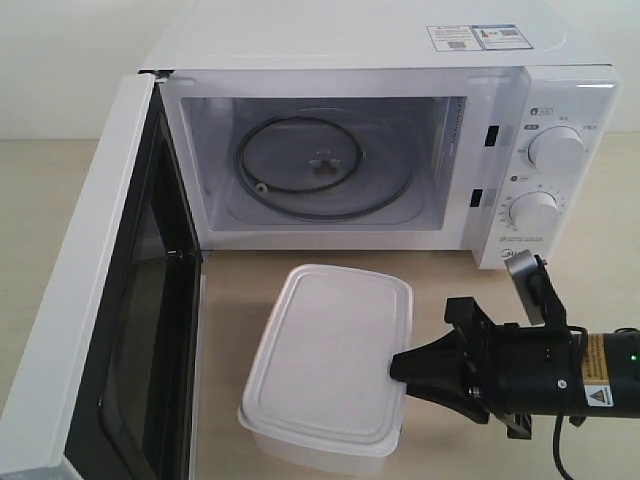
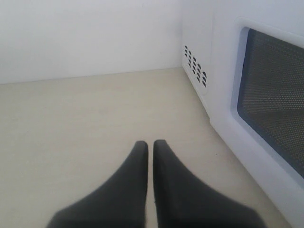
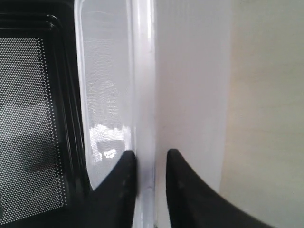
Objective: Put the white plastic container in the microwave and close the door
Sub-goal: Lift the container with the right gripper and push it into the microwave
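The white plastic container [image 1: 330, 370] stands lid on, on the table in front of the microwave [image 1: 400, 40]. The microwave's cavity is open and shows the bare glass turntable [image 1: 320, 170]. The door [image 1: 90, 300] is swung wide open at the left. My right gripper [image 1: 397, 366] comes in from the right and is closing on the container's right edge. In the right wrist view this gripper [image 3: 151, 161] has one finger on the translucent wall under the rim and the other on the lid [image 3: 190, 85]. My left gripper [image 2: 150, 145] is shut and holds nothing. It hangs over bare table outside the door [image 2: 270, 90].
Two round dials [image 1: 556, 150] sit on the microwave's right panel, just behind my right arm. The door's black inner frame [image 3: 28, 118] lies close beyond the container. Light wood table [image 1: 600, 260] runs to the right of the microwave. A white wall [image 2: 85, 38] stands behind the left gripper.
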Controlling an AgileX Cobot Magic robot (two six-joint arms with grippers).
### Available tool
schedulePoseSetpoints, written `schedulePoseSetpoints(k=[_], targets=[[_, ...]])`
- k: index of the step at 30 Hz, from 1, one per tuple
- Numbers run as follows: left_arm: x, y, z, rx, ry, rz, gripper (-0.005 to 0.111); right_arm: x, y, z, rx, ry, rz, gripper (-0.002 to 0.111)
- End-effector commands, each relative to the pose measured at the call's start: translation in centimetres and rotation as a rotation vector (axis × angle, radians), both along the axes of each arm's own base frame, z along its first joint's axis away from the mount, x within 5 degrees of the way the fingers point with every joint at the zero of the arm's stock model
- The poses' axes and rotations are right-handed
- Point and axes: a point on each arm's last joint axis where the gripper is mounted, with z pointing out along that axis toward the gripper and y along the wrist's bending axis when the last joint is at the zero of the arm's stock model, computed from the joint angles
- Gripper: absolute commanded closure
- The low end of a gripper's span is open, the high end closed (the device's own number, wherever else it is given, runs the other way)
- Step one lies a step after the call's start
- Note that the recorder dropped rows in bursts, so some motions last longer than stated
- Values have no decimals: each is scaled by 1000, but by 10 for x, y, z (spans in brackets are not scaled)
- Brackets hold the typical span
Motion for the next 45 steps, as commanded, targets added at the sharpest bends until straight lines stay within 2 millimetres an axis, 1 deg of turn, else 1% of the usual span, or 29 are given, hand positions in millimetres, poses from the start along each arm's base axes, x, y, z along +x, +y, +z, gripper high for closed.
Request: schedulePoseSetpoints(k=[1, 4, 5, 8, 13, 16, 21, 24, 27, 29, 31, 34, 39, 43, 45], targets=[[0, 0, 0, -12, -7, 1, 102, -3, 1, -1, -9, 1, 35, 89], [0, 0, 0, -12, -7, 1, 102, -3, 1, -1, -11, -3, 41, 90], [0, 0, 0, -12, -7, 1, 102, -3, 1, -1, -11, -3, 41, 92], [0, 0, 0, -12, -7, 1, 102, -4, 1, -1, -17, -16, 54, 108], [0, 0, 0, -12, -7, 1, 102, -4, 3, 1, 7, -46, 71, 108], [0, 0, 0, -12, -7, 1, 102, -1, 6, 13, 115, -105, 52, 109], [0, 0, 0, -12, -7, 1, 102, 4, 7, 33, 100, -193, -6, 109], [0, 0, 0, -12, -7, 1, 102, 6, 12, 40, 40, -212, -79, 109], [0, 0, 0, -12, -7, 1, 102, 7, 21, 45, 5, -208, -154, 109], [0, 0, 0, -12, -7, 1, 102, 6, 32, 48, 24, -221, -197, 109], [0, 0, 0, -12, -7, 1, 102, 5, 41, 51, 54, -219, -274, 109], [0, 0, 0, -12, -7, 1, 102, 6, 50, 54, 76, -225, -413, 109], [0, 0, 0, -12, -7, 1, 102, 2, 58, 55, 89, -206, -608, 109], [0, 0, 0, -12, -7, 1, 102, 1, 59, 54, 80, -188, -703, 109], [0, 0, 0, -12, -7, 1, 102, 5, 63, 57, 79, -181, -705, 109]])
